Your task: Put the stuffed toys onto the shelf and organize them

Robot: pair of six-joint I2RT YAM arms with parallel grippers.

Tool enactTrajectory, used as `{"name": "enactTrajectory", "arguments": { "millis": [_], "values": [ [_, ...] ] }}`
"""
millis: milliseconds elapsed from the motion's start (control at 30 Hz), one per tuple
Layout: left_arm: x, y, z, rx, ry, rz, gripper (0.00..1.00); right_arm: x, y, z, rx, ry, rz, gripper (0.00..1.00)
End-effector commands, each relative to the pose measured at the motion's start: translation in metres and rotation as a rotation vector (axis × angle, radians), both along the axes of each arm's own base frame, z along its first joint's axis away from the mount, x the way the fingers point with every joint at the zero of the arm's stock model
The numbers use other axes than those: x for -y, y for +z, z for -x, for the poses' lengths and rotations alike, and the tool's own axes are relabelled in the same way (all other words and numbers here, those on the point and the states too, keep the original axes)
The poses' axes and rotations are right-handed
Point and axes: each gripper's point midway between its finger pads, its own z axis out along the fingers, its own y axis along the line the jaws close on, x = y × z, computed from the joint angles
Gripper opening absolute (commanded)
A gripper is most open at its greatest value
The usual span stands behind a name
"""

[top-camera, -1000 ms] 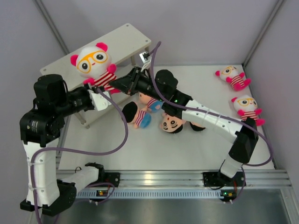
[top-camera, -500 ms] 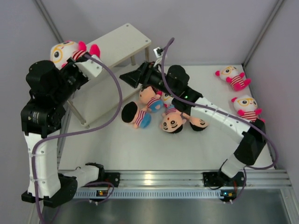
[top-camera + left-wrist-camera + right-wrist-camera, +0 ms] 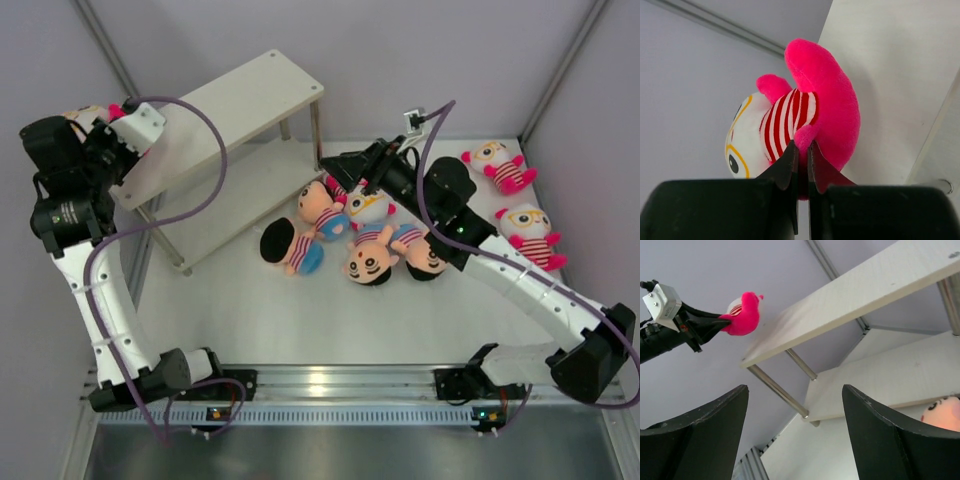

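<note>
Left gripper (image 3: 801,147) pinches one pink limb of white-headed striped plush doll (image 3: 827,115) at 10 o'clock, beside cream two-tier shelf (image 3: 230,110); thin hold, may drop short. Right gripper (image 3: 794,390) gapes, empty

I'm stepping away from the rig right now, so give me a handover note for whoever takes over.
Left gripper: fingers shut on a white-headed toy, held in the air by the shelf's left end.
Right gripper: open, empty, beside the middle pile.
Table: five toys in that pile; a white-headed pair at far right.
Done: no toy visible on the shelf.
Left: place and arrange all eight.
</note>
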Motion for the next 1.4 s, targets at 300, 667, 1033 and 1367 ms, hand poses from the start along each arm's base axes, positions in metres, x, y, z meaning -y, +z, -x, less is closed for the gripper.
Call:
{"name": "enactTrajectory", "arguments": {
  "millis": [300,667,1033,1367],
  "values": [
    [0.036,-0.043,0.032,-0.095,-0.38,0.077,0.0,0.041,-0.002,-0.004,0.057,-0.093,0.0,0.76],
    [0.032,-0.068,0.026,-0.173,-0.426,0.023,0.0,0.04,-0.009,-0.009,0.043,-0.092,0.008,0.77],
    [0.013,-0.06,0.003,-0.2,-0.43,-0.066,0.0,0.041,-0.015,-0.013,0.037,-0.104,0.023,0.78],
    [-0.003,-0.058,0.012,-0.21,-0.387,-0.091,0.0,0.042,-0.019,-0.018,0.029,-0.111,0.037,0.79]
  ]
}}
